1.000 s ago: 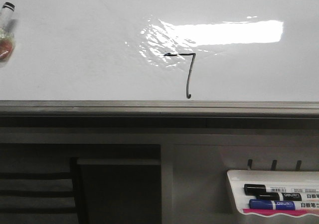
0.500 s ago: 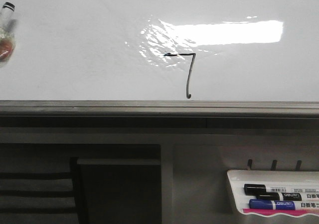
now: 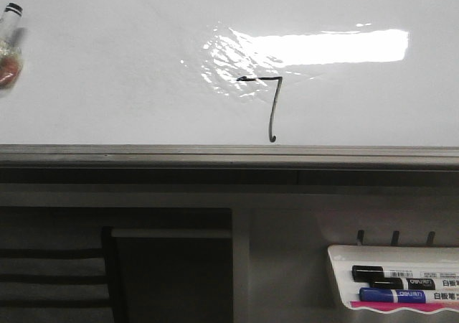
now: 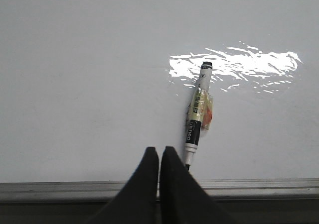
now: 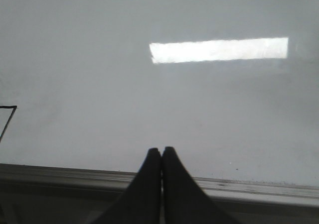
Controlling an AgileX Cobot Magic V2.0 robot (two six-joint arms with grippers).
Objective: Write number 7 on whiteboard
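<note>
White marker tray point(image 3: 337, 255) seen at lower right of front view, nearest camera; three markers counted inside: two black-capped point(image 3: 393, 273), one blue-capped point(image 3: 401, 295); pink strip beneath, possibly a fourth item, not resolved. Beyond grey rail, whiteboard point(image 3: 107, 72) fills upper frame. One number 7 point(image 3: 271, 104) drawn at centre, just below glare. One loose marker point(image 4: 198, 115) lying on board, at far left edge in front view. Left gripper point(image 4: 159, 157) seen pressed together, nothing held. Right gripper point(image 5: 160, 157) likewise closed, empty.
</note>
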